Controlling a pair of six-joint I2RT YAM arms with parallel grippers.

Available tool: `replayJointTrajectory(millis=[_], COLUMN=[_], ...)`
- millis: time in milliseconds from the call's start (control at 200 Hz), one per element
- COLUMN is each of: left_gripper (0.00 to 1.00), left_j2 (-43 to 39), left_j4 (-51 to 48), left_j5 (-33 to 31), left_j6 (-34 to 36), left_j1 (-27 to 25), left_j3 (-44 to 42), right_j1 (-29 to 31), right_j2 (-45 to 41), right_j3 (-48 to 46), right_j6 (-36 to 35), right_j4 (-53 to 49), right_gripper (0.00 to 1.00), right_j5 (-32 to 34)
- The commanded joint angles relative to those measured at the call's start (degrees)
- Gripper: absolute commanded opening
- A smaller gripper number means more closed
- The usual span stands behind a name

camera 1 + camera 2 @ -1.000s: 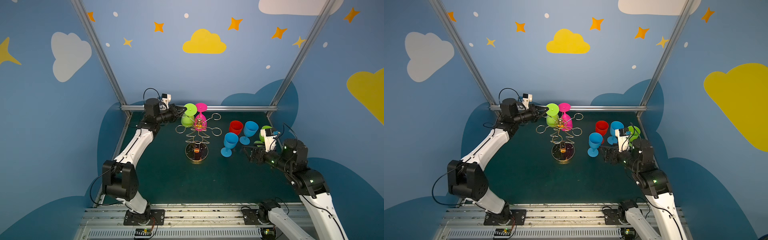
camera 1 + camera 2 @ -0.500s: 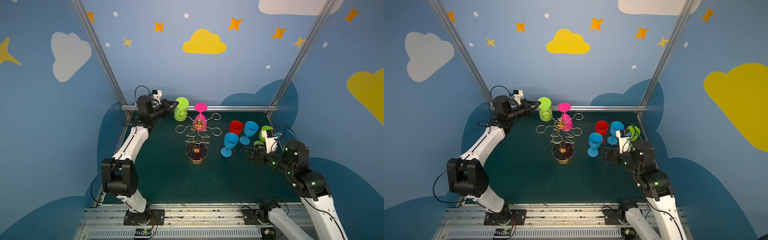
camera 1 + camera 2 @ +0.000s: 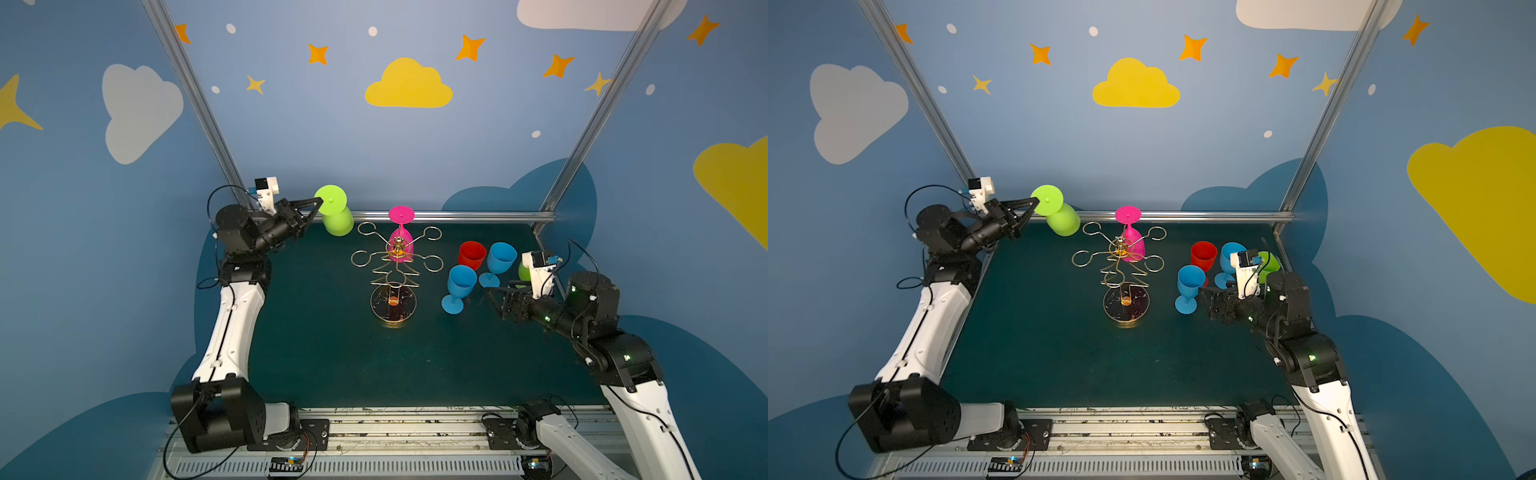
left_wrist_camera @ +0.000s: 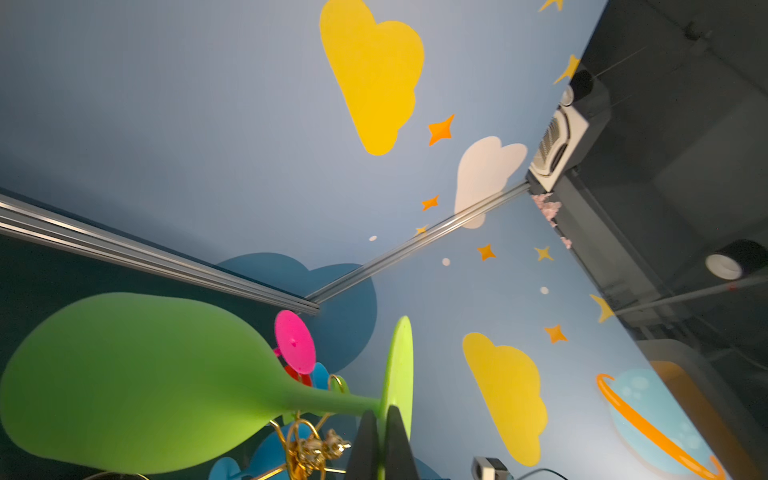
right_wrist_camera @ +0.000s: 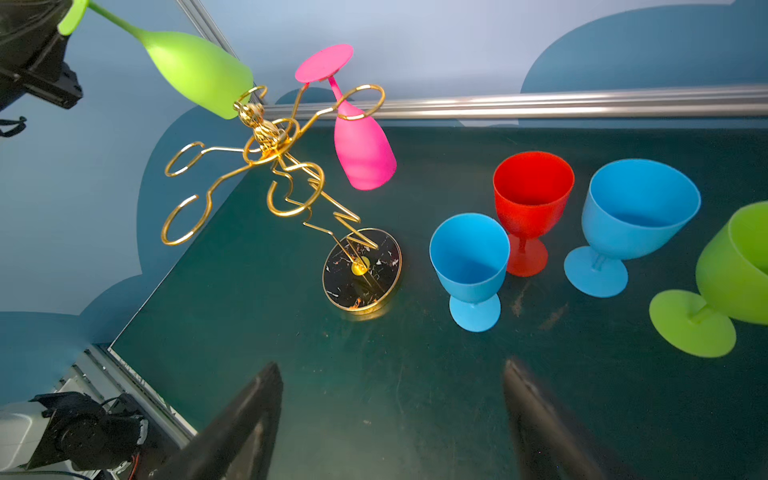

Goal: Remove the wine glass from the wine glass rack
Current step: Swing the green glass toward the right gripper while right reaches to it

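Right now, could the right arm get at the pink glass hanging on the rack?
Probably yes: the right gripper is open and empty, and its wrist view shows the pink glass unobstructed. The nearer blue goblet stands close beside that line, so clearance looks tight.

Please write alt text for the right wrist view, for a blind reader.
A pink wine glass hangs upside down on the gold wine glass rack, while the left gripper holds a green wine glass by its foot beside it. Four more glasses stand on the green table beyond the open right gripper.
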Motion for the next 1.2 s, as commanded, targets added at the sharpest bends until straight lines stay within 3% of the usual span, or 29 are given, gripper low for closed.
replayJointTrajectory(millis=[0, 180, 350, 456, 681, 876, 1196], left_gripper=[0.03, 0.03, 0.03, 0.03, 0.03, 0.03, 0.03], left_j2=[-4.9, -12.1, -14.5, -14.9, -13.8, -11.7, -9.2], left_j4=[3.9, -1.6, -1.9, 1.8, 2.4, 2.7, 2.6], left_j5=[6.6, 11.1, 12.4, 12.3, 11.4, 10.6, 10.4], left_j6=[-5.8, -4.6, -8.3, -11.8, -11.9, -12.2, -12.3], left_j1=[3.1, 4.9, 4.3, 1.5, -6.5, -12.1, -17.6], left_j3=[-2.6, -0.2, 2.1, 1.9, 2.7, 3.7, 5.1], right_j1=[0.4, 3.6, 12.6, 18.3, 26.0, 28.0, 29.9], right_j2=[1.4, 4.3, 6.9, 8.0, 10.1, 13.9, 22.7], right_j3=[2.8, 5.2, 7.1, 8.1, 8.2, 7.3, 11.5], right_j6=[-1.5, -2.7, -7.3, -11.0, -20.2, -26.5, -31.5], right_j4=[3.4, 7.9, 12.1, 14.5, 24.0, 34.0, 37.0], right_gripper=[0.82, 0.82, 0.82, 0.82, 0.82, 0.85, 0.88], right_j5=[-3.1, -6.2, -4.2, -1.9, -1.0, -3.5, -3.8])
